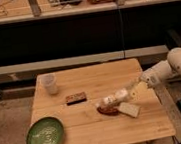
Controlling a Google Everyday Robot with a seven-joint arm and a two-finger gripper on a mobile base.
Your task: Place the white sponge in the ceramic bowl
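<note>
The white sponge [130,110] is a flat cream block lying on the wooden table [92,134], right of centre. My gripper [132,94] reaches in from the right on the white arm [180,65] and hovers well above the sponge's far edge. It stands open with nothing in it. The ceramic bowl [45,136], a wide green dish with pale swirl lines, sits at the table's front left corner, far from the gripper.
A small white-and-reddish object [109,105] lies just left of the sponge. A dark brown block [76,97] rests near the table's middle. A translucent cup [49,84] stands at the back left. A dark counter runs behind the table.
</note>
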